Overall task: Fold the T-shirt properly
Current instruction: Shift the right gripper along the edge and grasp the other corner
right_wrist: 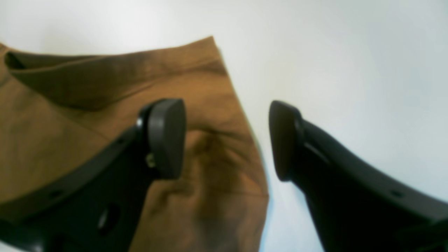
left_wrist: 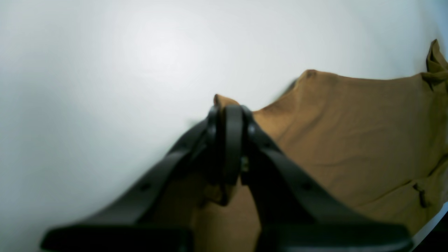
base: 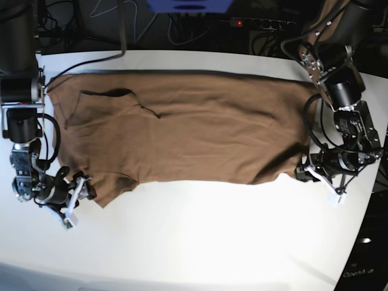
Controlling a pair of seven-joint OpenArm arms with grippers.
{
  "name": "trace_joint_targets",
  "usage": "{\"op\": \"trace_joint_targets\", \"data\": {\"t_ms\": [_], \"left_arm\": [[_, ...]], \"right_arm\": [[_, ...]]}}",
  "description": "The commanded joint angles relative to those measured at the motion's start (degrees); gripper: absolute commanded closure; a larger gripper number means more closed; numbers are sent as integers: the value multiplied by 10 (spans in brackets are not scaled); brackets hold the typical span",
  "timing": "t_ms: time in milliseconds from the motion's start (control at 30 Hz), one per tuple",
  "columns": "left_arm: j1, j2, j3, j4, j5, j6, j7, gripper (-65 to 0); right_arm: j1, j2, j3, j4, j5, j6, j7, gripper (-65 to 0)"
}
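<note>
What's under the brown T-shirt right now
The T-shirt lies spread on a white table, which shows all around it. Anything else beneath the cloth is covered and cannot be seen.

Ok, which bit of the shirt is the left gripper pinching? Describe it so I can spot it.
On the white table lies the brown T-shirt, spread flat. At its end opposite the neck, the near corner is clamped in the shut left gripper, unlike the sleeve under the open right gripper.

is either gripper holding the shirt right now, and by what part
The left gripper is shut on a bottom corner of the T-shirt. The right gripper is open over the sleeve edge, holding nothing.
</note>
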Motion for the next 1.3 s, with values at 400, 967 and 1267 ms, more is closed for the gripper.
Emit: {"op": "trace_joint_targets", "data": {"t_ms": [400,967,1267], "left_arm": [[-4,-7,-1,12,-10,-4,-11,-27],[-4,-7,-1,12,-10,-4,-11,-27],[1,-7,-3,28,-12,-4,-11,-27]], "right_arm": [[25,9,-11,-75,8,2,98,-382],[40,-2,-34,-122,8,2,132,0],[36,8,-35,-119,7,2,174,-7]]}}
